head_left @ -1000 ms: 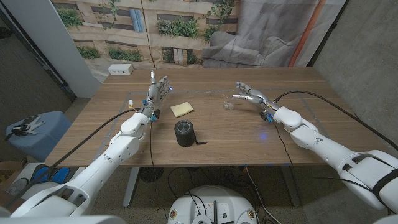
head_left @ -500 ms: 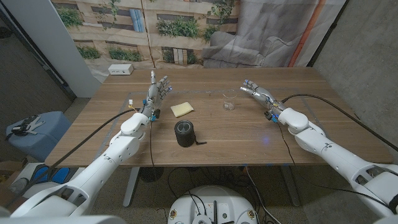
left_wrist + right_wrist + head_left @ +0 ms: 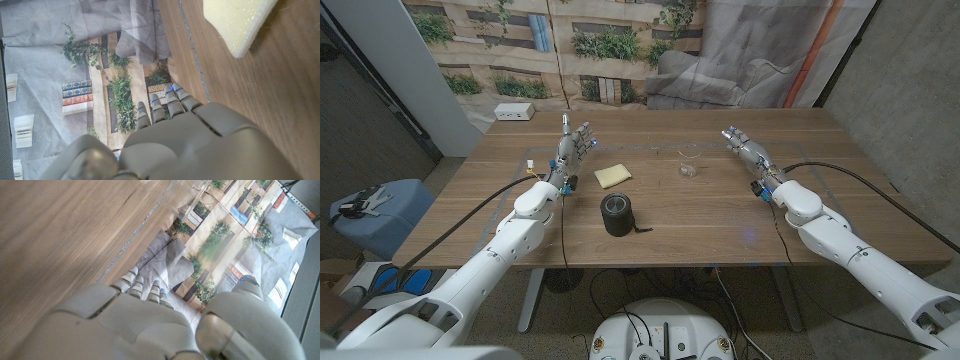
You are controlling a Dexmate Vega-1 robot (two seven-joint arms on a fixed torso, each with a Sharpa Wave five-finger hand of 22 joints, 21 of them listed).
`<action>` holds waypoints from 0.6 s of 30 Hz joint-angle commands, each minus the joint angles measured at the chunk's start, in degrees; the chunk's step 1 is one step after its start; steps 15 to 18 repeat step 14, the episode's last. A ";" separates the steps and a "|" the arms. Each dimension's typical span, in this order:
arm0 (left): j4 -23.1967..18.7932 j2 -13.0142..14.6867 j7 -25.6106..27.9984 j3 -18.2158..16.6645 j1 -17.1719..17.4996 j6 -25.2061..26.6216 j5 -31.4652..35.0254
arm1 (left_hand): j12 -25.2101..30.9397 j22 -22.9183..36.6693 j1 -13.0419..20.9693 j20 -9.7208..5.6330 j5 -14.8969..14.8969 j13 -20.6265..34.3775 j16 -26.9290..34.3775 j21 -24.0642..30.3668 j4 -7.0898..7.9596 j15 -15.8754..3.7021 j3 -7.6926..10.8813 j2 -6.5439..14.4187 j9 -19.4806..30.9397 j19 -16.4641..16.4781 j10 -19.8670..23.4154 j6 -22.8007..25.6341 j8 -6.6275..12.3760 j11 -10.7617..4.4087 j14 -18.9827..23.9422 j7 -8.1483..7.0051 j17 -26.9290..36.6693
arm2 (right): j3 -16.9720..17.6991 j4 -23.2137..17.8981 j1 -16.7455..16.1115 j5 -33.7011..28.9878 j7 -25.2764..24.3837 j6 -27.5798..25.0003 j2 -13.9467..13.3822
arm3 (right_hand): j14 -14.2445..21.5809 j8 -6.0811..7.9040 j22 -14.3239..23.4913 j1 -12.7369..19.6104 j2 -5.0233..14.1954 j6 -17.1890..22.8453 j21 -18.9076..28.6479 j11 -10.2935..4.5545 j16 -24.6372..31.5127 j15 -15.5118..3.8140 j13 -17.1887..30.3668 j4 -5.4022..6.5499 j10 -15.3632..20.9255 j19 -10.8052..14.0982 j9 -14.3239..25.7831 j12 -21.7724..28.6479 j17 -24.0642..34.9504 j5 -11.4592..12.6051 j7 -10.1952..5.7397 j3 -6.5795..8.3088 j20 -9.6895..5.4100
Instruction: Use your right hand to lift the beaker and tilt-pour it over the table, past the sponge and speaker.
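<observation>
A small clear glass beaker (image 3: 688, 165) stands upright on the wooden table (image 3: 700, 215), right of centre. My right hand (image 3: 745, 148) is to its right, apart from it, fingers stretched out and holding nothing; its palm side shows in the right wrist view. The yellow sponge (image 3: 612, 175) lies left of the beaker, and its corner (image 3: 239, 22) shows in the left wrist view. The black cylindrical speaker (image 3: 617, 214) stands in front of the sponge. My left hand (image 3: 576, 145) is held level with fingers forward and apart, empty, left of the sponge.
A white box (image 3: 514, 112) sits at the table's far left corner. Cables (image 3: 840, 170) run along both arms over the table. A printed backdrop and grey cloth hang behind the far edge.
My right hand has drawn back to the right, away from the beaker, and its fingers now point toward the far edge. The left hand, beaker, sponge and speaker have not moved.
</observation>
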 commanded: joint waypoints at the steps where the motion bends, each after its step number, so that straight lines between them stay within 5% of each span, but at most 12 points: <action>1: -0.03 -0.03 0.10 -0.01 0.02 0.00 0.03 | 0.33 0.18 0.17 -0.62 0.36 0.16 0.28 0.21 -0.06 0.02 -0.33 1.44 0.20 0.33 0.53 0.08 0.17 -0.07 0.36 -0.33 0.32 | 4.45 -7.42 -6.21 4.96 -5.17 -4.18 -0.64 | 0.41 -0.33 0.09 -1.44 0.28 0.69 0.34 -0.06 0.50 -0.33 -0.38 0.95 0.79 1.01 0.07 0.44 -0.04 -0.46 -0.03 -0.11 -0.08; 18: -0.05 0.03 -0.03 -0.01 0.03 0.03 -0.02 | 0.32 0.18 0.18 -0.61 0.36 0.16 0.27 0.20 -0.06 0.05 -0.34 1.45 0.20 0.31 0.50 0.13 0.19 0.02 0.33 -0.31 0.32 | 5.09 -9.14 -7.35 8.79 -7.40 -8.32 1.47 | 1.01 -0.28 0.09 -4.53 1.95 2.46 0.14 0.32 0.46 -1.05 -1.80 2.72 2.18 1.82 0.02 0.63 -0.30 -0.88 1.12 -0.63 -0.56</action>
